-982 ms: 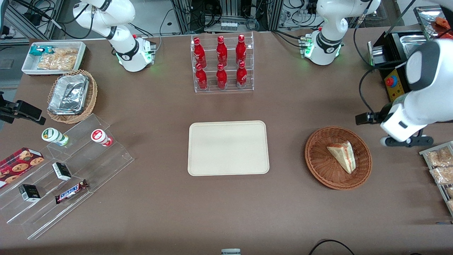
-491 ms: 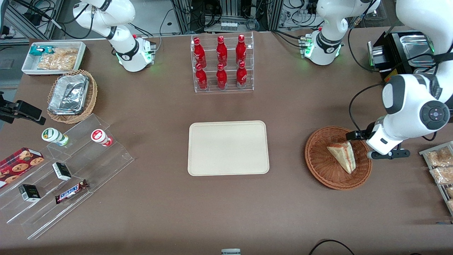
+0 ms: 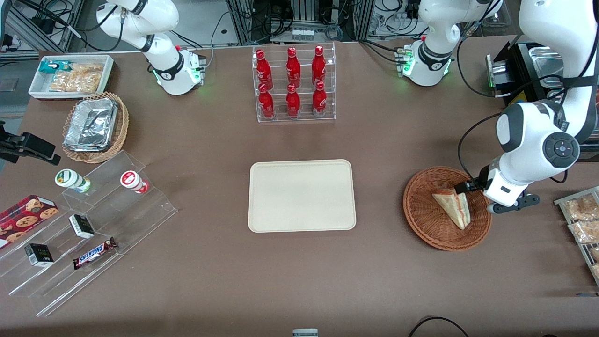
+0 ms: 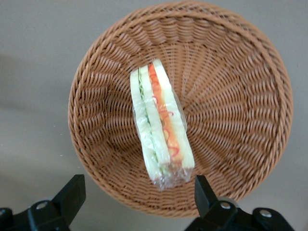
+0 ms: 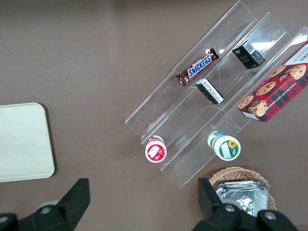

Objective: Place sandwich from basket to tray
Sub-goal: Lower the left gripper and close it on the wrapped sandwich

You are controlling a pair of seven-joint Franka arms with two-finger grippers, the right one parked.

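The sandwich [image 3: 453,206] lies in the reddish-brown wicker basket [image 3: 421,220], a plastic-wrapped wedge with red and green filling along its cut edge. My left gripper [image 3: 497,201] hangs above the basket's rim on the side toward the working arm's end of the table. In the left wrist view the gripper [image 4: 137,197] is open, its black fingers [image 4: 72,192] spread wide over the rim, with the narrow end of the sandwich [image 4: 161,127] just inside them and the basket [image 4: 231,96] filling the picture. Nothing is held. The beige tray [image 3: 302,195] lies bare at mid-table, beside the basket.
A clear rack of red bottles [image 3: 294,84] stands farther from the front camera than the tray. Snack packets [image 3: 582,220] lie at the working arm's end. A stepped acrylic shelf [image 3: 84,220], a foil-tray basket [image 3: 93,126] and a white bin [image 3: 70,75] sit toward the parked arm's end.
My left arm has swung in from the working arm's end of the table, bringing the gripper over the basket's rim. The sandwich, basket and tray have not moved.
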